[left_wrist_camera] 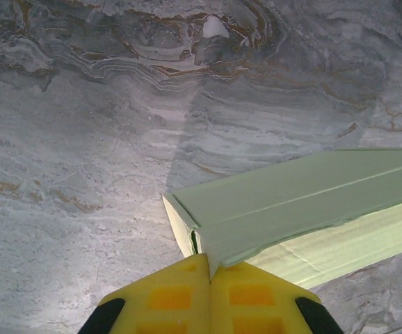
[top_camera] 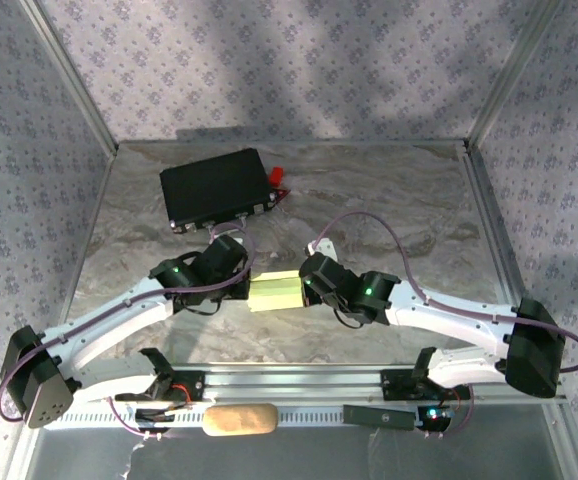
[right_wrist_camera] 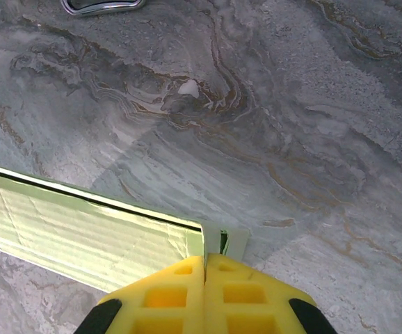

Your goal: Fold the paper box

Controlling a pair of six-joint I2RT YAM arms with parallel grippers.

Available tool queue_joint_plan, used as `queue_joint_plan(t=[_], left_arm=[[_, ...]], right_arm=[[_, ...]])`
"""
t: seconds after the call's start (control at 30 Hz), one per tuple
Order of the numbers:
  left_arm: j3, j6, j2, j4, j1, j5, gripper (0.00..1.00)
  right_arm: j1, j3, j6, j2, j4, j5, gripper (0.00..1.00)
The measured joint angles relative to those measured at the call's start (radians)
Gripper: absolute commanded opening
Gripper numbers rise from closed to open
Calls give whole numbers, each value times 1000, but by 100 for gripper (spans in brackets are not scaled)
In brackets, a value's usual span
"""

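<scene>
1. Two claws, the left gripper [left_wrist_camera: 209, 270] and the right gripper [right_wrist_camera: 205, 263], are pinched fully together, each nipping one end of the paper box [top_camera: 277, 294].
2. The box spans the gap between them, just ahead of each claw's tips.
3. The step looks like creasing the ends. Next comes a gentle release that keeps the fold from springing open.

No readable text, label or number shows anywhere.
</scene>
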Motion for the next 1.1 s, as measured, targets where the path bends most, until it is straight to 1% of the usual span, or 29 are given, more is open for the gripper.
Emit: queue_joint_plan(t=[0.23, 0.43, 0.7, 0.9, 1.1], left_arm=[[0, -71, 2, 4, 0, 0, 0], [-8, -98, 2, 22, -9, -9, 0], [-50, -95, -18, 90, -49, -62, 0], [-106, -85, -52, 163, -67, -105, 0], [-164, -62, -79, 240, -87, -147, 0]], right_arm=[[0, 0, 8, 5, 11, 7, 0], [0, -1, 23, 5, 16, 17, 0], [13, -33, 34, 5, 42, 57, 0], [35, -81, 32, -3, 110, 107, 0], [51, -143, 21, -31, 186, 129, 0]])
